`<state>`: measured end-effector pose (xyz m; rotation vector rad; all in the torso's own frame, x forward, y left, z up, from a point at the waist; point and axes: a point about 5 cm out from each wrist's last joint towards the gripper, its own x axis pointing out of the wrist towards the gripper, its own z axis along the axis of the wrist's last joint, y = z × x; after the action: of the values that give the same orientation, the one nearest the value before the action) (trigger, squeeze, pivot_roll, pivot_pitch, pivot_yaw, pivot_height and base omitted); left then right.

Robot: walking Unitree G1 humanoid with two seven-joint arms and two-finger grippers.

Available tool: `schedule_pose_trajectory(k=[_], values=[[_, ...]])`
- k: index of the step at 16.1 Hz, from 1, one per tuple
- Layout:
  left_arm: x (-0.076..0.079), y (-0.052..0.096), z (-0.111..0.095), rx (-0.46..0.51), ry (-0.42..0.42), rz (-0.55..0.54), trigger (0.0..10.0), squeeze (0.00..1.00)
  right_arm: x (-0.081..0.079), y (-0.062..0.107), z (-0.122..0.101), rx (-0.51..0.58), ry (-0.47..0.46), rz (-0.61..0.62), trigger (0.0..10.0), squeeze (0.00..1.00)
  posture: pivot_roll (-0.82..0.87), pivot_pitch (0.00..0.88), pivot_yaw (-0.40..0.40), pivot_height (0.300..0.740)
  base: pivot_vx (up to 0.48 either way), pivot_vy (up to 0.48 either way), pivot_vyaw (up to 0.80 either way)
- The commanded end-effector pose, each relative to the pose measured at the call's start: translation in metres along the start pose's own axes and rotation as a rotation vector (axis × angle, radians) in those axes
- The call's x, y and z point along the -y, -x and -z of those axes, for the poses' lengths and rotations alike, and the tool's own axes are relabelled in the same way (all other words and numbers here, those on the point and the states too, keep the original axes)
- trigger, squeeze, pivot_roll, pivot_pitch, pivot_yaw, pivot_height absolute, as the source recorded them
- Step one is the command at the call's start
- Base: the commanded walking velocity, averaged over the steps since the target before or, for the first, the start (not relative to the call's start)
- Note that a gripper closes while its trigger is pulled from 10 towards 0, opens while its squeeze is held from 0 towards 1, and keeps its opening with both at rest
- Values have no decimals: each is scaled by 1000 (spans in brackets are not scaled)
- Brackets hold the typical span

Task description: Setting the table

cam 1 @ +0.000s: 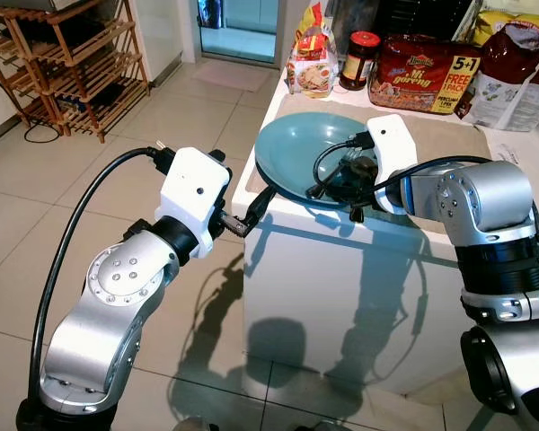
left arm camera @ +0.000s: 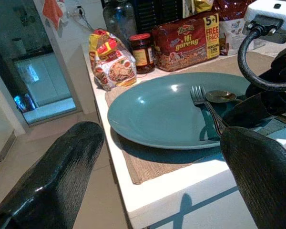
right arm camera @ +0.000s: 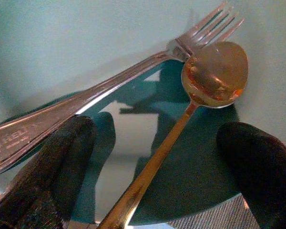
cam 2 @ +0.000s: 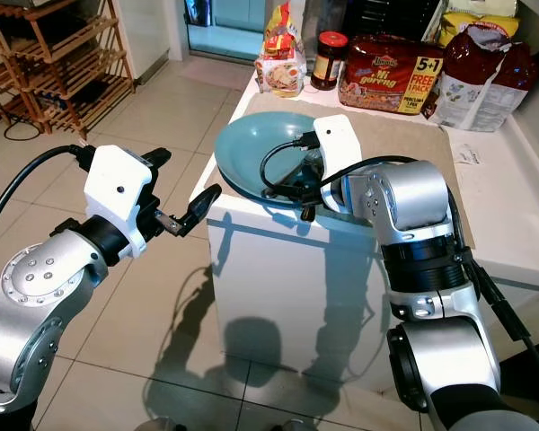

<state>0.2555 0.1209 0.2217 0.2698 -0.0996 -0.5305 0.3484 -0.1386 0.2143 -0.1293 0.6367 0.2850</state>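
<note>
Right gripper hangs low over the near side of the teal plate, its two black fingers spread wide and holding nothing; between them lies the handle of a spoon, with a fork just beside it, the two handles lying apart near the fingers and both heads pointing away across the plate. Neither piece is gripped. Under the plate is a woven placemat, which sits at the corner of the white counter. Farther off, along the back of the counter, stand a noodle multipack, a dark jar and a small snack bag. By my judgement the setting is partly done: mat and plate are down, but the cutlery lies on the plate rather than beside it, so it likely needs picking up and laying out. The right arm is bent at the elbow, forearm reaching inward across the counter's edge. The left gripper is held off the counter's corner, near the plate's rim but apart from it, fingers parted and empty, its arm folded up from below.
</note>
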Motion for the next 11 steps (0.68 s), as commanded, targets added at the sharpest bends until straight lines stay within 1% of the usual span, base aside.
schedule_pose_trajectory(k=[1,2,3,4,11], values=[[4,1,-4,16,-4,29,10000,0,5,-1,1,-20,-4,14,4863,0,28,50,-65,740,0,0,0],[4,1,-4,16,-3,36,10000,0,8,-2,2,-26,-12,16,3059,0,28,50,-65,740,0,0,0],[5,1,-4,16,-4,41,10000,0,10,-3,3,-27,-28,11,706,0,28,50,-65,740,0,0,0],[5,1,-4,16,-3,42,10000,0,11,-3,3,-29,-37,10,0,0,27,53,-65,740,0,0,0],[5,2,-4,15,-3,44,10000,0,16,-5,4,-36,-44,14,0,0,28,57,-65,740,0,0,0]])
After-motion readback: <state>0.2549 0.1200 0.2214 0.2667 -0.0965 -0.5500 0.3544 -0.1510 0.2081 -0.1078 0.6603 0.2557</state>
